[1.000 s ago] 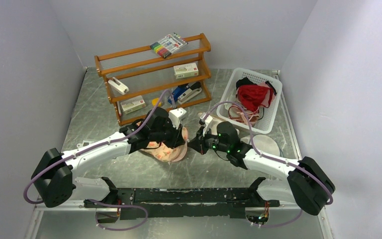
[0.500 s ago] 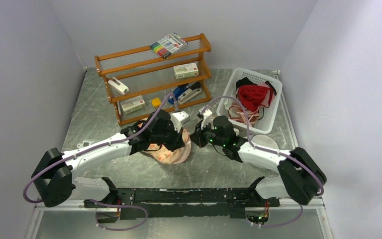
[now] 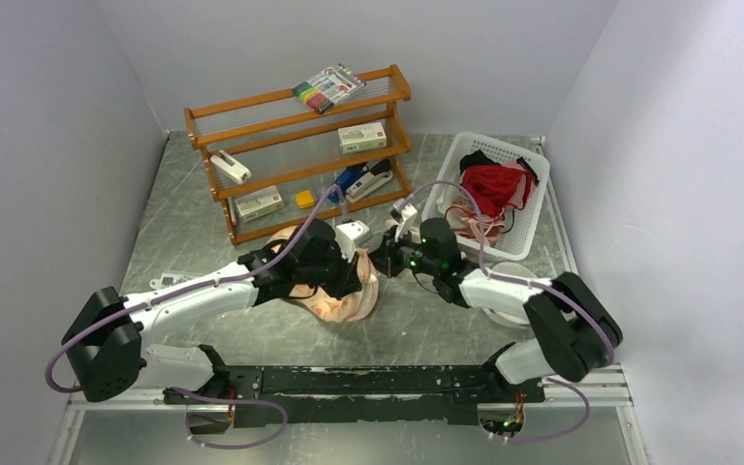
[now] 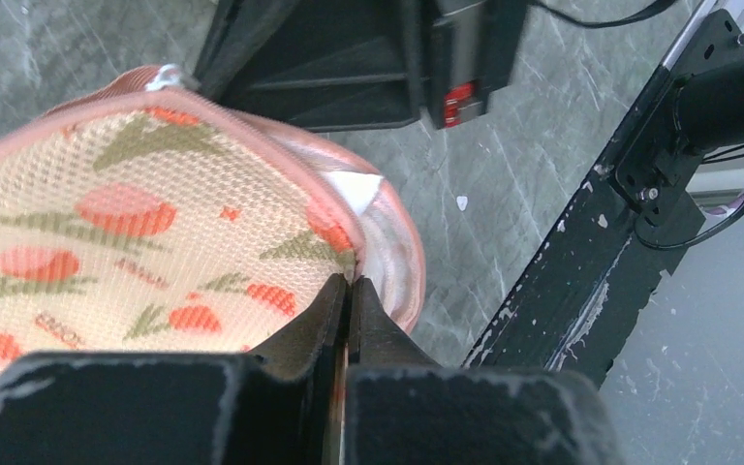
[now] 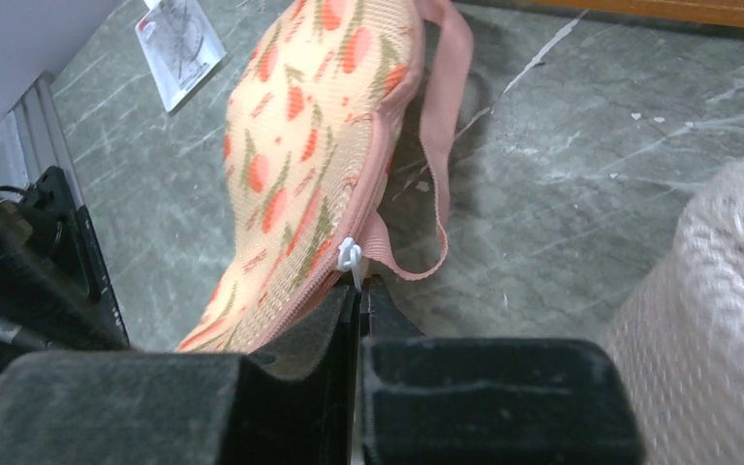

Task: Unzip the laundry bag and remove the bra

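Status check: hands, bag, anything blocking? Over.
Left hand shut on bag rim. Right hand shut on zip pull. Bag partly open, white fabric showing inside. Nothing blocking.

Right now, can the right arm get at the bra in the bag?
Probably not yet. The right gripper is shut on the zipper pull, and the bag is open only along a narrow gap where a bit of the white bra shows. The left gripper pinches the bag's rim there.

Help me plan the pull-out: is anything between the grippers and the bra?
Yes: the floral mesh shell of the laundry bag covers it. Only a white sliver, likely the bra, shows at the opened seam by the left gripper.
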You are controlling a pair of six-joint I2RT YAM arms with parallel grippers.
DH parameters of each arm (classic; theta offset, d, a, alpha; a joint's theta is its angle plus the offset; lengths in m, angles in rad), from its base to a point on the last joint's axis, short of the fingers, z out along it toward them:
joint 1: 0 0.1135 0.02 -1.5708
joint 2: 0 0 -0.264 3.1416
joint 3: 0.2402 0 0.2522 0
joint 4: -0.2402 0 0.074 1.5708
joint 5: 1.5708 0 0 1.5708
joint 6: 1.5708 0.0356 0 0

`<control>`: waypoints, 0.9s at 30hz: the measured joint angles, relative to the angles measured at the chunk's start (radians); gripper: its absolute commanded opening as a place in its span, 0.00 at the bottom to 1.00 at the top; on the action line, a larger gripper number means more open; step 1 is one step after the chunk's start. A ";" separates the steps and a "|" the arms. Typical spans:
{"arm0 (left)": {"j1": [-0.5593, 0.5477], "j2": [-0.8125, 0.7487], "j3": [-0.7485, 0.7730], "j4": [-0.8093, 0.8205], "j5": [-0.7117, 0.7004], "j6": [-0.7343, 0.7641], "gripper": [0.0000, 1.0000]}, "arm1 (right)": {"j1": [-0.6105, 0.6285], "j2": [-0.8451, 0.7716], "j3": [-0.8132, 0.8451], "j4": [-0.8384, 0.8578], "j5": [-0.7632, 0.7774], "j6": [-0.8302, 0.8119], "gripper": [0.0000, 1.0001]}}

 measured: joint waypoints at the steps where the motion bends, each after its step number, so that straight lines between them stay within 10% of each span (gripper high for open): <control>1: -0.003 0.002 -0.006 0.005 0.000 -0.007 0.11 | -0.001 -0.030 -0.022 0.001 0.000 0.000 0.00; 7: -0.011 0.057 -0.013 0.021 -0.012 -0.009 0.09 | -0.005 -0.206 -0.127 -0.006 0.011 0.003 0.00; 17: -0.011 0.053 0.032 -0.052 -0.023 0.089 0.60 | -0.004 -0.334 -0.192 -0.024 -0.026 0.011 0.00; 27: -0.011 -0.067 0.022 -0.014 -0.013 0.046 0.59 | 0.047 -0.316 -0.212 -0.003 -0.086 0.038 0.00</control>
